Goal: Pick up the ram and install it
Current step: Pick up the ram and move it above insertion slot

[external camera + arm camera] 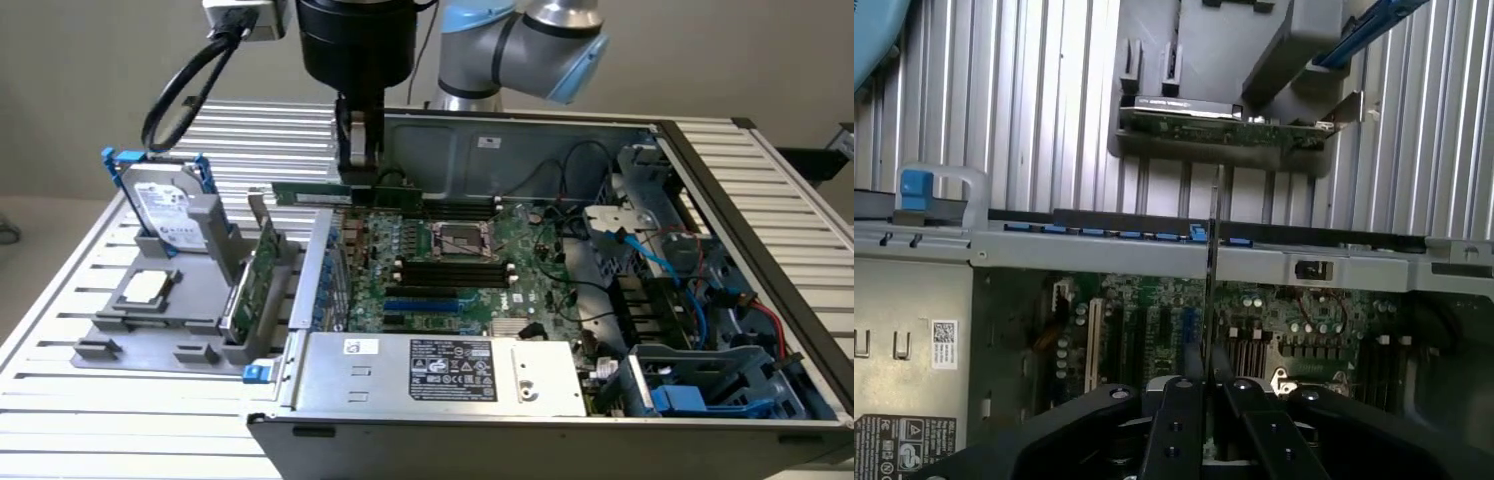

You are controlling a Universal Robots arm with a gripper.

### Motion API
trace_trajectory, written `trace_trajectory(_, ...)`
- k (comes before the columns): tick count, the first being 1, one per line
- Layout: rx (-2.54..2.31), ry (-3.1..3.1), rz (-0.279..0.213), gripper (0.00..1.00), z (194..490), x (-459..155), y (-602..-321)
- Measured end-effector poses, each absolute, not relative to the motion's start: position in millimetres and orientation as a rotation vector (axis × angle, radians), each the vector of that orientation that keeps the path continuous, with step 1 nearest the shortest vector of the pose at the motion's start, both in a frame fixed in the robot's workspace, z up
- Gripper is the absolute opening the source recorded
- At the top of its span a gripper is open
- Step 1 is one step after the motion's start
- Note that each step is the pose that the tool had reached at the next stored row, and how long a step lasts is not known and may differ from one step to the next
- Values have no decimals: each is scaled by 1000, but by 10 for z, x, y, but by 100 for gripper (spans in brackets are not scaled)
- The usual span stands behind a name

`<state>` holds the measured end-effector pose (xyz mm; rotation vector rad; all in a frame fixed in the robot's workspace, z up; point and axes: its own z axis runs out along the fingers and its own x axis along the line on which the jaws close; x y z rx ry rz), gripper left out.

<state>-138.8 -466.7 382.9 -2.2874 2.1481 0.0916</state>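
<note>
Ram (310, 193) sits clamped in my tool (358, 168), jaws narrow on it, held level in the air over the side wall of the open computer case (534, 145). Black memory slots (454, 270) lie lower on the motherboard (531, 285). An expansion card (254, 280) stands beside the case on the tabletop (747, 190).

open computer case (534, 145) is lying on slatted table (94, 410) | power supply (441, 375) is sitting inside it beside motherboard (461, 275) | hard drive (167, 205) and expansion card (248, 288) are standing upright in grey fixture (134, 335)
</note>
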Motion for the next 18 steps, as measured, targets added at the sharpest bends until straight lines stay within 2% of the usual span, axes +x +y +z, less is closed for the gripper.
trace_trajectory(18, -2287, 2148, 92, 14, 3828, -843, -4381)
